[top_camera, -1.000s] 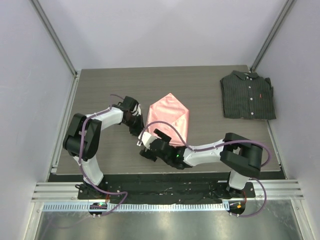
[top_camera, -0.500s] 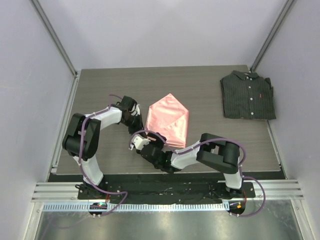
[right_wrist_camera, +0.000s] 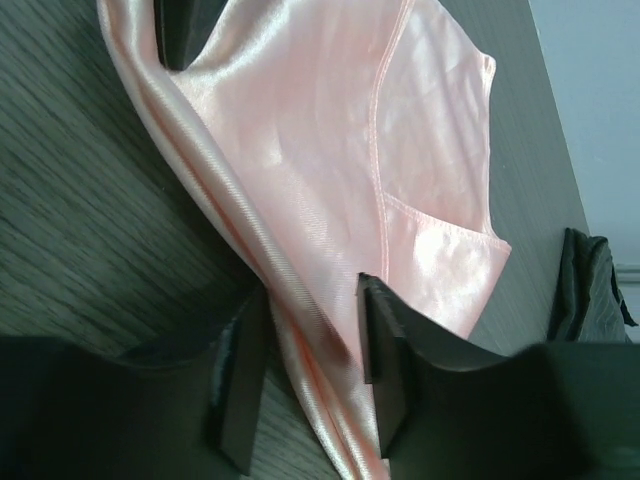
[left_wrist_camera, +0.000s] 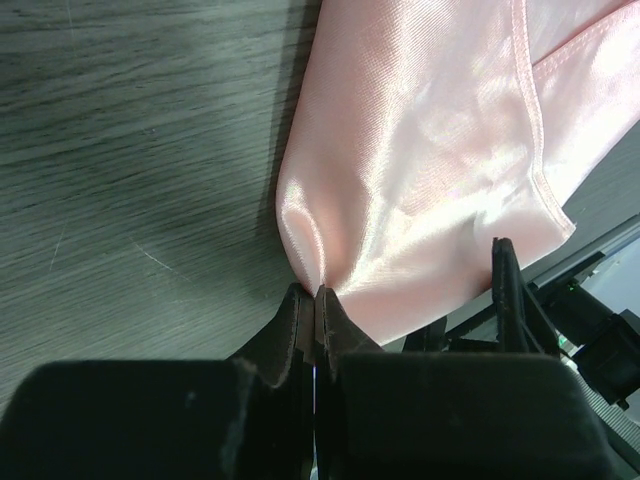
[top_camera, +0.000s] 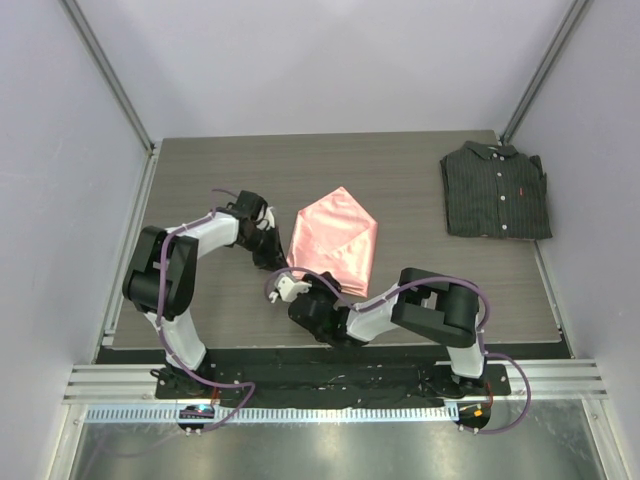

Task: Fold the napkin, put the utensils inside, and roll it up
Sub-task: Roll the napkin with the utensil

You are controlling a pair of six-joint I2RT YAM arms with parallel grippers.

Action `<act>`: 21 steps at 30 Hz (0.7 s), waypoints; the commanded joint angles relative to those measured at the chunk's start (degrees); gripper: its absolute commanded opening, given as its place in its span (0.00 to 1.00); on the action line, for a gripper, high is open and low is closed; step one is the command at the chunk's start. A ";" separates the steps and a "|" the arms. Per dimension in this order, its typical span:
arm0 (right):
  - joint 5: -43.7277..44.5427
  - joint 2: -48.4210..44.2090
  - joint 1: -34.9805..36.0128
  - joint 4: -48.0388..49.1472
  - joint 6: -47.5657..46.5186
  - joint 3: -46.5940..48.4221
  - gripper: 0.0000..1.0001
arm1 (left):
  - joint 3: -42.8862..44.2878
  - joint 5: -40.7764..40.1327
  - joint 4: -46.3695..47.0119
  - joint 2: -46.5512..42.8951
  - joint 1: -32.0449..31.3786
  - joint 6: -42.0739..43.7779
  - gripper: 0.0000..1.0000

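Observation:
The salmon-pink satin napkin (top_camera: 335, 238) lies folded on the table's middle. My left gripper (top_camera: 274, 246) is at the napkin's left edge, shut on a pinch of cloth, which the left wrist view shows rising from the fingertips (left_wrist_camera: 316, 292) into the napkin (left_wrist_camera: 420, 150). My right gripper (top_camera: 308, 284) is at the near left edge. In the right wrist view its jaws (right_wrist_camera: 308, 300) stand apart on either side of the napkin's (right_wrist_camera: 300, 120) folded edge, and the cloth between them is not pinched. No utensils are in view.
A dark pinstriped folded shirt (top_camera: 496, 190) lies at the back right of the wooden table (top_camera: 200, 180); it shows at the right edge of the right wrist view (right_wrist_camera: 585, 290). The table's near edge runs behind the right gripper.
My right gripper's jaws have narrowed around the napkin's near left edge, and the arm has folded in close to it. The left gripper, still shut on the cloth, has barely moved.

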 commanded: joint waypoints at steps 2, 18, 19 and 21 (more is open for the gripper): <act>-1.30 1.28 -0.11 -3.37 1.04 -0.80 0.35 | -0.06 1.66 -0.02 -0.83 0.64 0.83 0.00; -22.83 -4.87 -1.69 -26.82 10.26 7.19 0.01 | -10.77 -9.91 8.59 -16.81 5.21 -10.85 0.98; -24.32 -5.05 -1.87 -27.89 11.14 7.72 0.01 | -11.48 -11.51 9.12 -17.95 5.21 -11.29 0.99; -27.74 -5.75 -2.66 -31.03 11.93 9.21 0.01 | -14.37 -15.37 10.70 -21.72 5.21 -13.13 0.99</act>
